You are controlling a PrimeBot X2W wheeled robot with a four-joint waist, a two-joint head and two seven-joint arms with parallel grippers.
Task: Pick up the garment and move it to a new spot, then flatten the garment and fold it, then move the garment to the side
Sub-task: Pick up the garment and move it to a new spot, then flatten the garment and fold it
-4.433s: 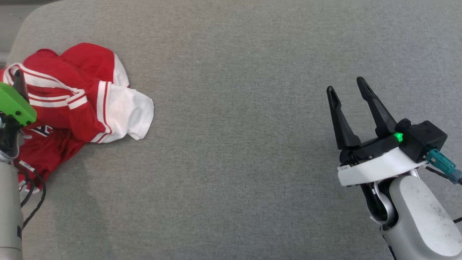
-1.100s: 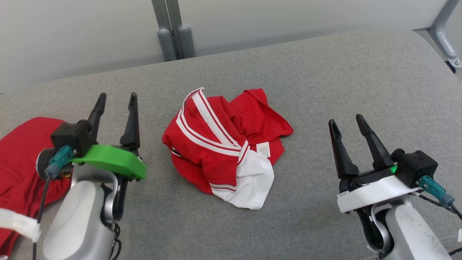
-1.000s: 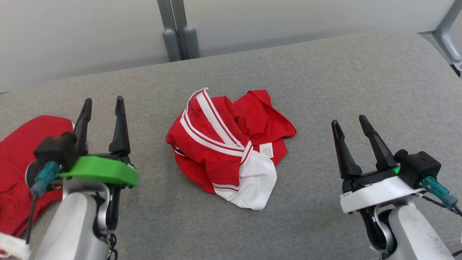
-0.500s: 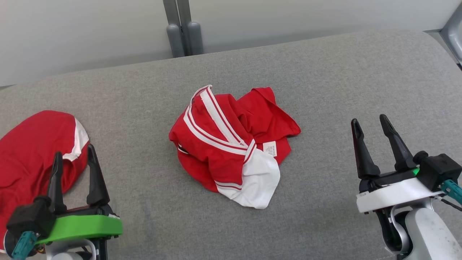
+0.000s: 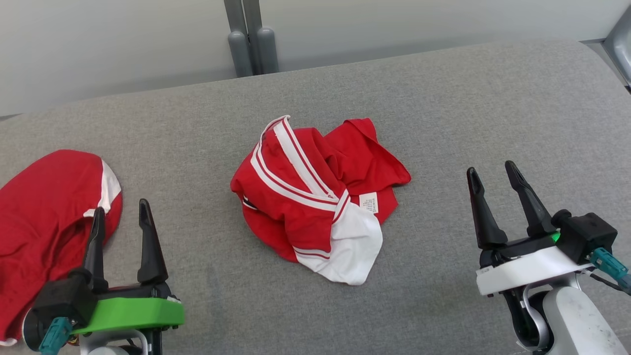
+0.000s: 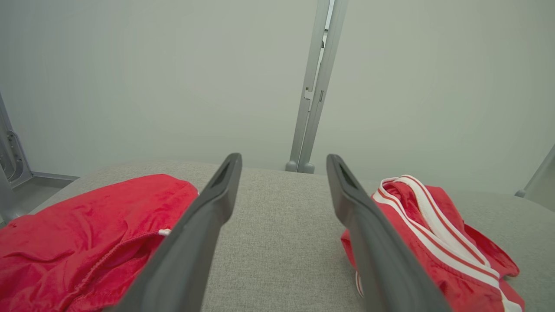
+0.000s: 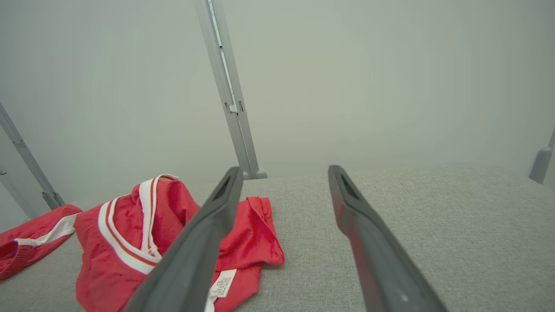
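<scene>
Garment (image 5: 315,197) central, bare grey surface (image 5: 468,108) around

Garment (image 5: 315,197): you're looking at thin red cloth with white bands and a slight sheen.
Care label (image 5: 368,202): a white tag that looks papery to you.
Second garment (image 5: 44,222): the same red cloth, softly shiny.
Pad (image 5: 468,108): grey woven fabric, matt and coarse.
Left gripper (image 5: 122,206): your fingers (image 5: 148,246) look like matt dark plastic; green base (image 5: 128,313) smooth.
Right gripper (image 5: 490,167): matching matt fingers; white base (image 5: 527,264) smooth, forearm (image 5: 577,320) scuffed.
Posts (image 5: 249,29): grey metal, satin.
</scene>
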